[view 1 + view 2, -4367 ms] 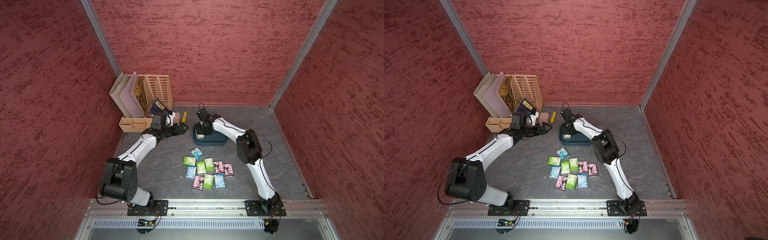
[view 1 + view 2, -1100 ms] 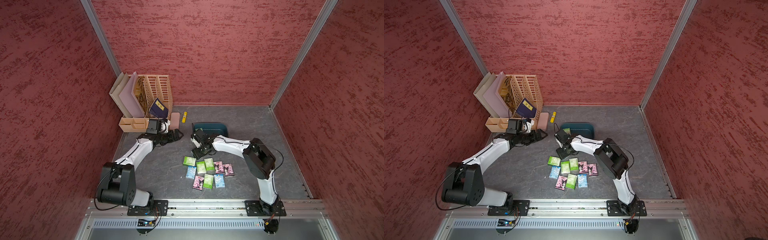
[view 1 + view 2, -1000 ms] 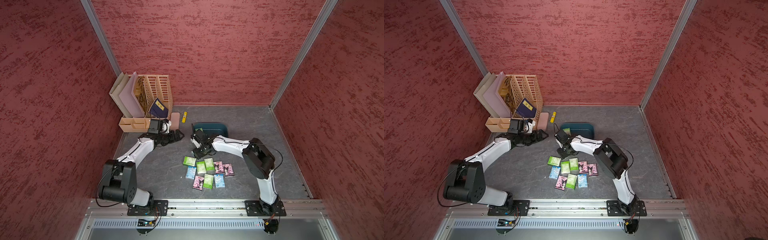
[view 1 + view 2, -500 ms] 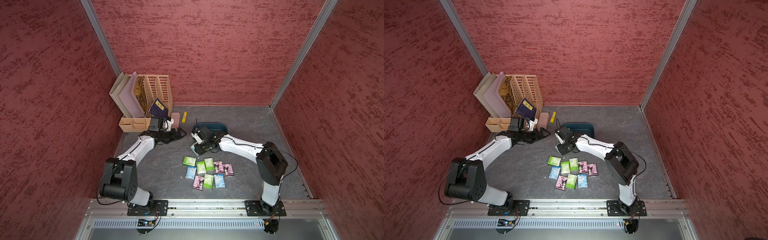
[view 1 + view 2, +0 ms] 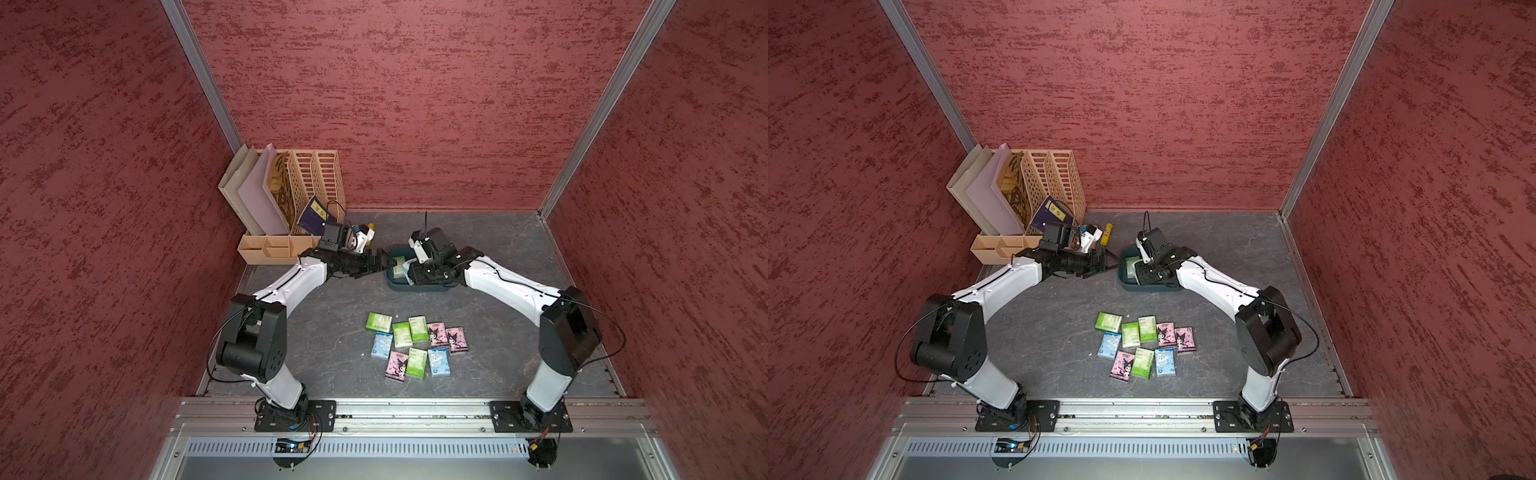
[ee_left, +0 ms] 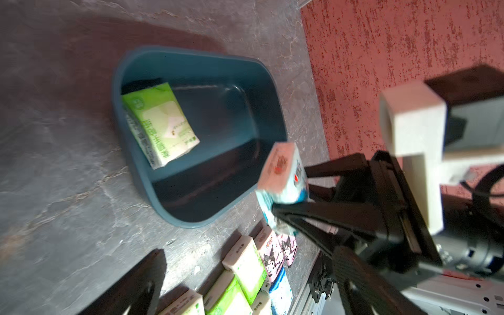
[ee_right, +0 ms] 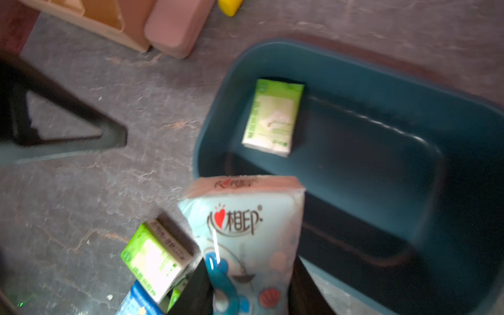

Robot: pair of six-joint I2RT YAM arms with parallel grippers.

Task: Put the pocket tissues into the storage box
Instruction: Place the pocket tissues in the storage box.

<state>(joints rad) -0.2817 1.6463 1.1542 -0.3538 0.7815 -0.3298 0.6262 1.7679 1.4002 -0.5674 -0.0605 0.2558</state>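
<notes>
Right claw (image 6: 289, 188) pinches a blue pack (image 7: 245, 231) over the box (image 6: 191, 222) rim, the pack's bottom cut off in right wrist view; left claw (image 5: 380, 262) gapes wide, blurred there.

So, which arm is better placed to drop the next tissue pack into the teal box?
Right. The right gripper is shut on a pale blue pack right at the storage box, so it likely only needs to release. The left gripper is open and empty beside the box.
</notes>
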